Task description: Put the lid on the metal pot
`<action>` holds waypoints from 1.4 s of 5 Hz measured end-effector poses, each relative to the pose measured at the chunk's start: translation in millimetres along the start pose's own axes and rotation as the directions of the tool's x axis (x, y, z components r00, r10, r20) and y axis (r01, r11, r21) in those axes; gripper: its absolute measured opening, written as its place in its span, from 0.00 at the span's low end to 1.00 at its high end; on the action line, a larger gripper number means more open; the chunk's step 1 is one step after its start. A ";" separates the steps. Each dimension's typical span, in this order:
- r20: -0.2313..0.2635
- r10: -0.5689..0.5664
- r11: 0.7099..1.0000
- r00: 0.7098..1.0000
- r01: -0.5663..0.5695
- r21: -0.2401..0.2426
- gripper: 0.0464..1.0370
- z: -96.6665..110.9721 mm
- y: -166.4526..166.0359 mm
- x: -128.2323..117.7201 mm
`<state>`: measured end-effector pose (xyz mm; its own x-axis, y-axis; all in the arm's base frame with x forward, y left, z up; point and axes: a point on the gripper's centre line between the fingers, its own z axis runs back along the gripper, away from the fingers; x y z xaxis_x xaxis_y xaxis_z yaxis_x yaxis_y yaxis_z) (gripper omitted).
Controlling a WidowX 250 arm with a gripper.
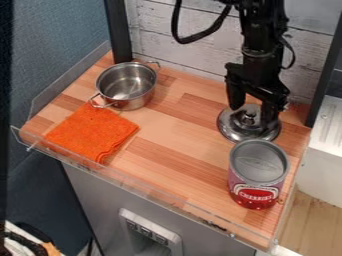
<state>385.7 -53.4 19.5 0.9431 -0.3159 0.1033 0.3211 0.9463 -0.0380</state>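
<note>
Left of the metal pot (127,87) is a textured blue-grey wall (53,50), with a clear plastic edging (50,95) along that side of the counter. An orange cloth (92,131), folded, lies just in front of the pot, on the wood-strip counter (177,120) they share. A dark upright post (119,32) rises behind the pot. The pot is uncovered, its two wire handles sticking out. Well below it, in the grey front (90,192) under the counter, sits a paler panel (152,232) with small dark fittings. Whitewashed planks (180,37) form the wall behind.

Well to the pot's right, the shiny lid (230,128) lies on the counter, knob (248,118) up. The black gripper (252,114) hangs over it, jaws parted around the knob; whether they touch it, I cannot tell. Farther right and nearer the front than the pot stands a can (259,182), its label red and purplish with pale lettering. Beyond are a white ribbed unit (324,145) and pale wood flooring (310,225).
</note>
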 end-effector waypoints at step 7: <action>0.118 0.246 0.966 0.962 -0.253 0.048 0.23 72.6 85.8 -58.6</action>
<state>351.8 51.3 82.3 0.9763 -0.0626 0.2071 0.0672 0.9976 -0.0150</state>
